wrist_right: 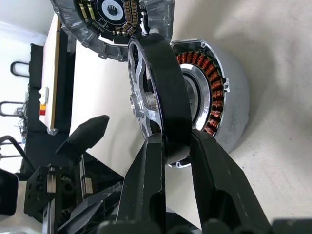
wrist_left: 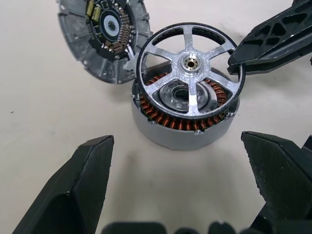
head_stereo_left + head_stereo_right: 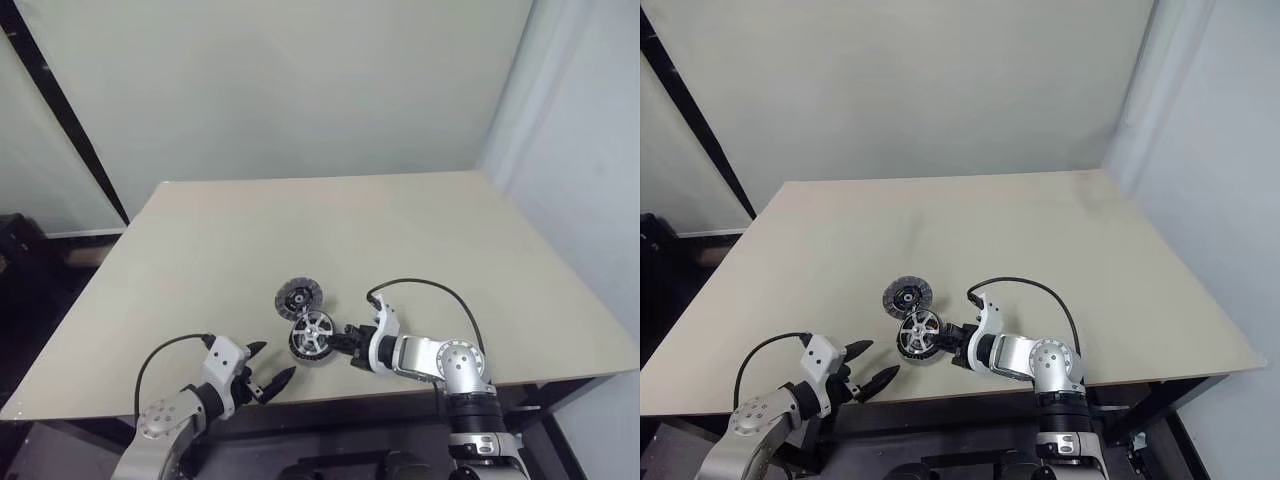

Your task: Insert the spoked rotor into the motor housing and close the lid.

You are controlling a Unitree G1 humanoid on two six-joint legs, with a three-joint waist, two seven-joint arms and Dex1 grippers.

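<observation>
Over the motor housing [image 2: 185, 122], right hand [image 3: 345, 341] pinching the spoked rotor [image 2: 191, 75] — tilted, left hand [image 3: 268, 373] spread open, hovering nearby.

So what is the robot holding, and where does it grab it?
The right gripper pinches the shiny wheel by its rim. The left gripper holds nothing.

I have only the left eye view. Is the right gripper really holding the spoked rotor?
Observer: Yes. In the right wrist view two fingers pinch the rim of the spoked rotor.
Operator: Is it seated in the motor housing?
Observer: Not yet. It hangs tilted over the motor housing, copper windings visible through the spokes.
Operator: And the lid?
Observer: The lid lies beside the housing, inner side up.
</observation>
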